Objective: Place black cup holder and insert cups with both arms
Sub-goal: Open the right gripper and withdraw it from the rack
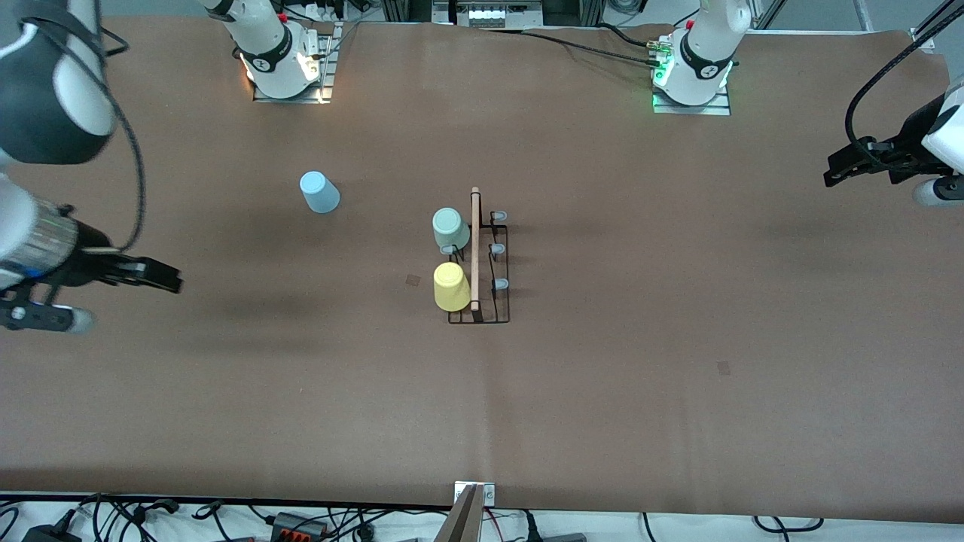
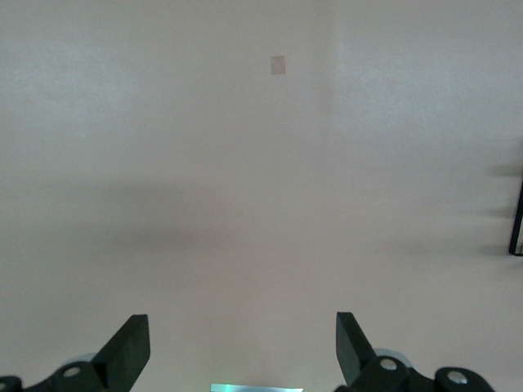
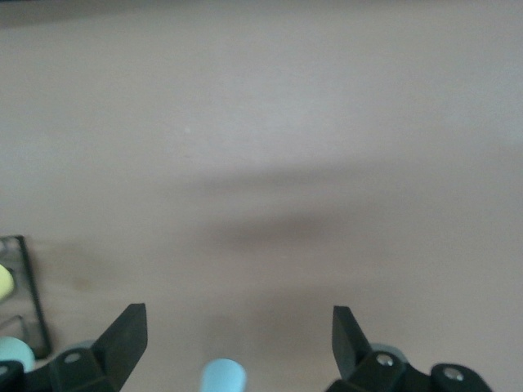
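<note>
The black cup holder stands mid-table with its wooden rod on top. A pale green cup and a yellow cup sit mouth-down on its pegs on the side toward the right arm's end. Three pegs on the other side are bare. A light blue cup stands alone on the table toward the right arm's end, also seen as a blue cup in the right wrist view. My right gripper hangs open and empty over that end. My left gripper hangs open and empty over the left arm's end.
Both arm bases stand at the table edge farthest from the camera. Small dark marks lie on the brown cover. A metal bracket and cables run along the nearest edge.
</note>
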Tool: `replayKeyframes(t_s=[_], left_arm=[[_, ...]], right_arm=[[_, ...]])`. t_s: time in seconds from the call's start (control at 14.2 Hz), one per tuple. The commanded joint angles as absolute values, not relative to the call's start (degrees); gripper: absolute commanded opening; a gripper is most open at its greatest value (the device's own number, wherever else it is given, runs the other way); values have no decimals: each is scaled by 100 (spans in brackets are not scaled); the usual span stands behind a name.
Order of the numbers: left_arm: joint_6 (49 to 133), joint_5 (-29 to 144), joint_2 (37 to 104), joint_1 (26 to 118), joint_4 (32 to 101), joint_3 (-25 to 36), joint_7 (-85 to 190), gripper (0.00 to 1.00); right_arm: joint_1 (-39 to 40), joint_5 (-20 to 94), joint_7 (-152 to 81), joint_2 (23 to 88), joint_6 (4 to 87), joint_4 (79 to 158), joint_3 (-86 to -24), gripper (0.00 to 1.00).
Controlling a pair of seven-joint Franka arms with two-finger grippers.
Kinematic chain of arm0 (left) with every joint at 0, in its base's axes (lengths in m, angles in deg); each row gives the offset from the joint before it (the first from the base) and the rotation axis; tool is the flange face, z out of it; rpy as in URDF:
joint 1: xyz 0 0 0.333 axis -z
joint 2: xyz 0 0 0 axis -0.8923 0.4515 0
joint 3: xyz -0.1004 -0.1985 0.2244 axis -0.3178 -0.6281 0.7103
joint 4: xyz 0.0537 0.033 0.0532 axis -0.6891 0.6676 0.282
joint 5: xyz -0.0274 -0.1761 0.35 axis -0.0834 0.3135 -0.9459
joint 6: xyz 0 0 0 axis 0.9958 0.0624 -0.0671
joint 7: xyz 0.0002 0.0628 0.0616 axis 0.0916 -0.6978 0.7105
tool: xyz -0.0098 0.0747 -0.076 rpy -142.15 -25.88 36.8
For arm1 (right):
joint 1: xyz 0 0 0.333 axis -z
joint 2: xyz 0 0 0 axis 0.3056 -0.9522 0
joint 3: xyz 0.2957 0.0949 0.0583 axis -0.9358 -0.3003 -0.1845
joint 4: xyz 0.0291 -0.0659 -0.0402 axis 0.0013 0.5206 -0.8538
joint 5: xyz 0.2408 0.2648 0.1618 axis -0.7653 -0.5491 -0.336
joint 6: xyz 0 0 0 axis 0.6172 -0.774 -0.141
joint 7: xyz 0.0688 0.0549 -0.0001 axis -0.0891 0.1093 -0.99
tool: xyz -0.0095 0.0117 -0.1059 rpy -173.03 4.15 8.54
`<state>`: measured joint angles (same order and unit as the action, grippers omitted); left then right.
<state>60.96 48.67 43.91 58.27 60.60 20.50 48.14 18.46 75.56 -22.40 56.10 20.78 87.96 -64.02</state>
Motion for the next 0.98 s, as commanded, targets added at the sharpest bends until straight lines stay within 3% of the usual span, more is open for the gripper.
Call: replayKeyframes(t_s=[0.0,0.49,0.91], left_arm=[[6096,4896,4395,5797,6002,2054,4690,100],[6096,4896,4395,5797,6002,2054,4690,100],[6105,4896,4395,5797,6002,2054,4690,100]], right_arm=[[1928,7434,-2800,5985,2160,9203,-6006,100],[1929,7380,-3258,6424,2080,9553,-5776,100],[1937,7433,-3267,7654,2819,11495,-5776,100]])
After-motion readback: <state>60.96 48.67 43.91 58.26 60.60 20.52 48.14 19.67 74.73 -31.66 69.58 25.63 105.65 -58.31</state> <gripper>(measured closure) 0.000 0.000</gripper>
